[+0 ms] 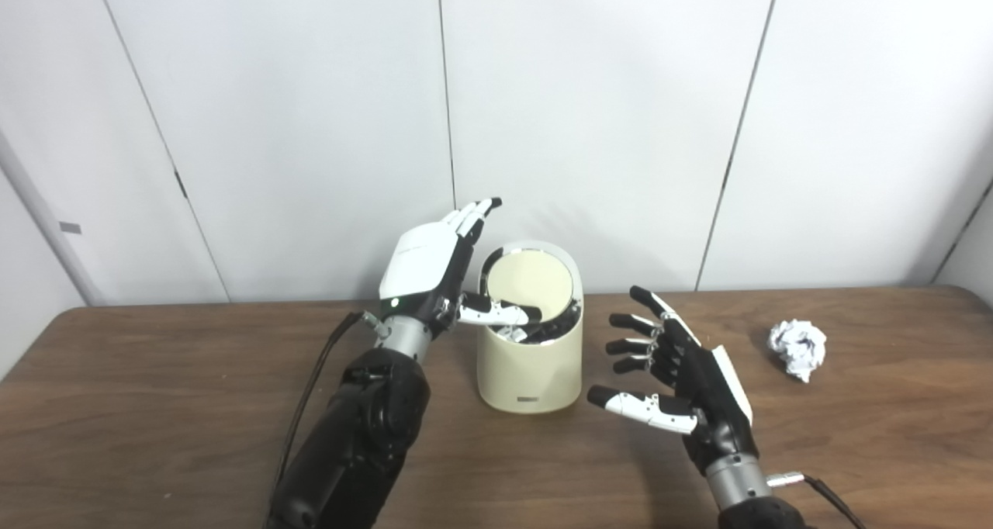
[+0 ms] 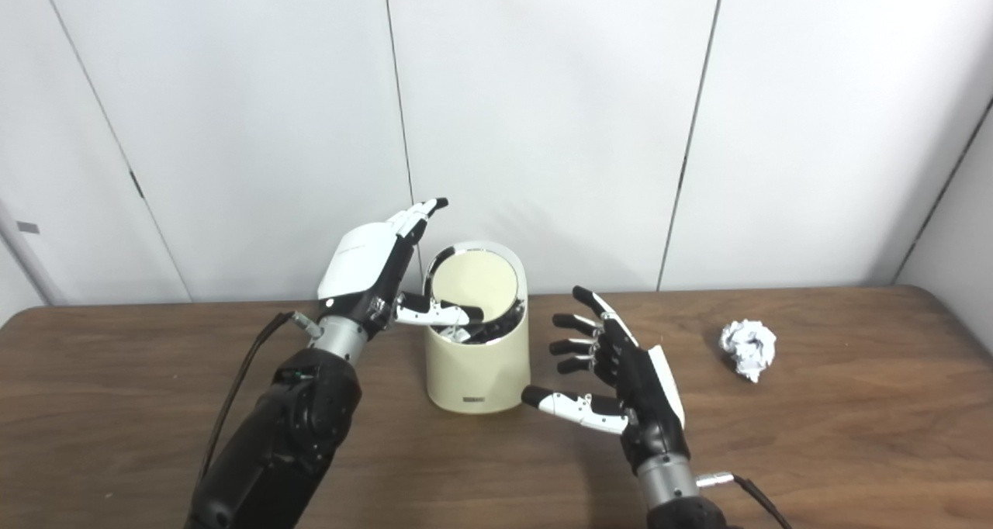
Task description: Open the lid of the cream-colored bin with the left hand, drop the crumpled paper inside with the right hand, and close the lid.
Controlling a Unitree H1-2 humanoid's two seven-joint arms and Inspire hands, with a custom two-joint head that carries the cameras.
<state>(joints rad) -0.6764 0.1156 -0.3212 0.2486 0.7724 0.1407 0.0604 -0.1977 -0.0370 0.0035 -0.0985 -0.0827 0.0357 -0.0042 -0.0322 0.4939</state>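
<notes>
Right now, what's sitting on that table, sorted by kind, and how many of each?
Cream-colored bin, lid closed: 1
Crumpled paper ball, lying loose on the table: 1
Robot hands above the table: 2, left hand at the bin's rim, right hand open beside the bin
Total: 4

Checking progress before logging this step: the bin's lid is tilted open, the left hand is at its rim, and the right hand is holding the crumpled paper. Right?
Not quite. The right hand is open and holds nothing; the crumpled paper lies on the table to its right, as the left eye view shows. The lid isn't open yet either.
</notes>
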